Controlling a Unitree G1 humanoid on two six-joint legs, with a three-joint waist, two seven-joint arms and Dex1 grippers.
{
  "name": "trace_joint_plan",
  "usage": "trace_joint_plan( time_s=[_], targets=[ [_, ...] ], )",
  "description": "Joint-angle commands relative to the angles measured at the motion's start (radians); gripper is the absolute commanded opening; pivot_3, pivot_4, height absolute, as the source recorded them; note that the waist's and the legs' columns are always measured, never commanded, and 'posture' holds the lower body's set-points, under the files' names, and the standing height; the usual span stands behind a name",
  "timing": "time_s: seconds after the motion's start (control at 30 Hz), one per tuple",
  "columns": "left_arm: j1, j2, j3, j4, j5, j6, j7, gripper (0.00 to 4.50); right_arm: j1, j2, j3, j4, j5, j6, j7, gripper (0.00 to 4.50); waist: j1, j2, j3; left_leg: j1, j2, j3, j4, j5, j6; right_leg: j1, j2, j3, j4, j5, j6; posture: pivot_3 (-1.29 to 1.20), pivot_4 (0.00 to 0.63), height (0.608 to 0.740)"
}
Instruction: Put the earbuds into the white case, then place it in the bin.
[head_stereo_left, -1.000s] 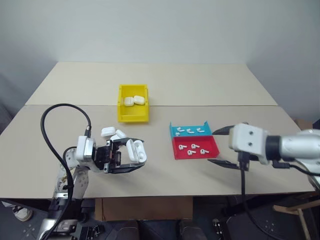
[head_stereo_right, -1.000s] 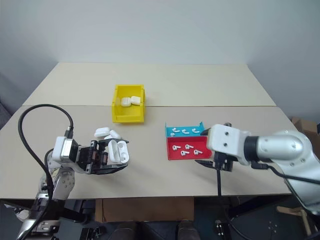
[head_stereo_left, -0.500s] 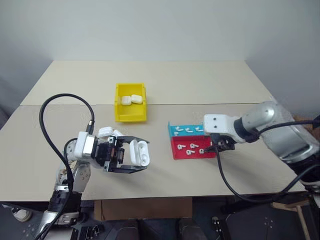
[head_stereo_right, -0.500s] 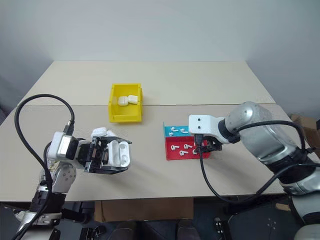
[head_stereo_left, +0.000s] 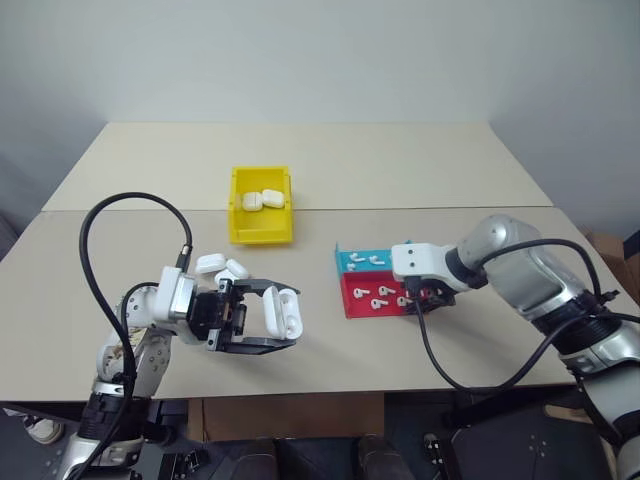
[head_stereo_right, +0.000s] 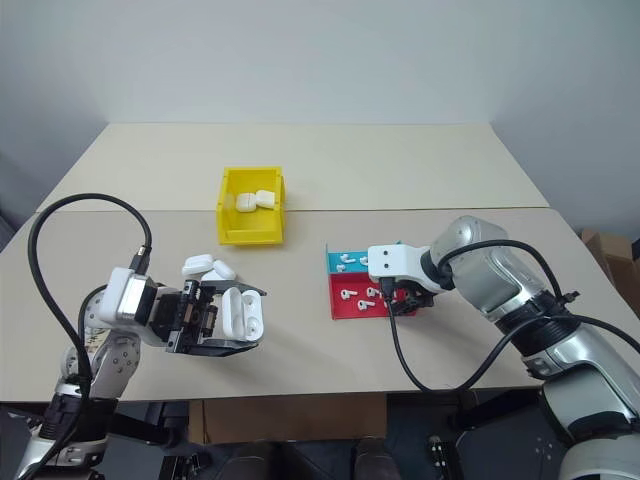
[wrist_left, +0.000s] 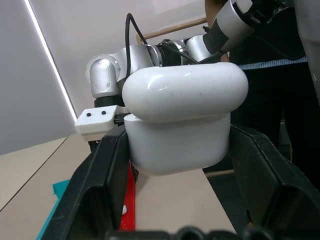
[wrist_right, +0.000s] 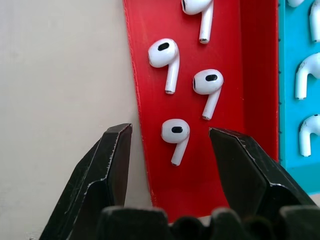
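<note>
Right wrist view shows the right gripper (wrist_right: 172, 145) with its jaws spread and straddling one of the earbuds (wrist_right: 175, 134) in the red section of the tray (wrist_right: 255, 75); one finger (wrist_right: 107, 165) stands outside the tray wall over the table (wrist_right: 60, 100), the other (wrist_right: 245, 165) inside, and neither touches the earbud. Three more earbuds lie just beyond it in the red section. The earbud is judged very light, rigid, glossy and slippery; grip it across the rounded head rather than the thin stem, with low closing force, or it may squirt out. The left gripper (head_stereo_left: 262, 320) is pinching the white case (head_stereo_left: 279, 310), lid hinged up, held near the table's front edge. Further cases rest in the bin (head_stereo_left: 262, 228) at mid-table.
</note>
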Motion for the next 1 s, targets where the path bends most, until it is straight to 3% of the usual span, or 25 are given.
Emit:
trace_joint_plan(
  time_s=[0.03, 0.13, 1.0],
  targets=[
    [0.007, 0.010, 0.009, -0.035, 0.003, -0.002, 0.008, 2.75, -0.023, 0.018, -0.006, 0.033, -0.028, -0.032, 0.014, 2.76, 0.000, 0.000, 0.000, 0.001, 0.000, 0.000, 0.000, 0.000, 0.000, 0.000, 0.000, 0.000, 0.000, 0.000, 0.000, 0.00, 0.150, 0.740],
    [0.015, 0.017, 0.010, -0.038, 0.008, -0.003, 0.011, 2.75, -0.026, 0.037, -0.009, 0.059, -0.044, -0.046, 0.015, 2.07, -0.001, 0.000, 0.000, 0.001, 0.001, 0.000, 0.000, 0.000, 0.000, 0.000, 0.001, 0.000, 0.001, 0.000, 0.000, 0.00, 0.150, 0.740],
    [0.008, 0.007, -0.013, -0.031, 0.056, -0.015, 0.035, 2.75, -0.034, 0.082, -0.028, 0.180, -0.097, -0.141, 0.039, 2.07, 0.000, 0.000, 0.000, 0.001, 0.001, 0.000, 0.000, 0.000, 0.000, 0.000, 0.002, 0.001, 0.001, 0.000, -0.001, 0.00, 0.150, 0.740]
  ],
)
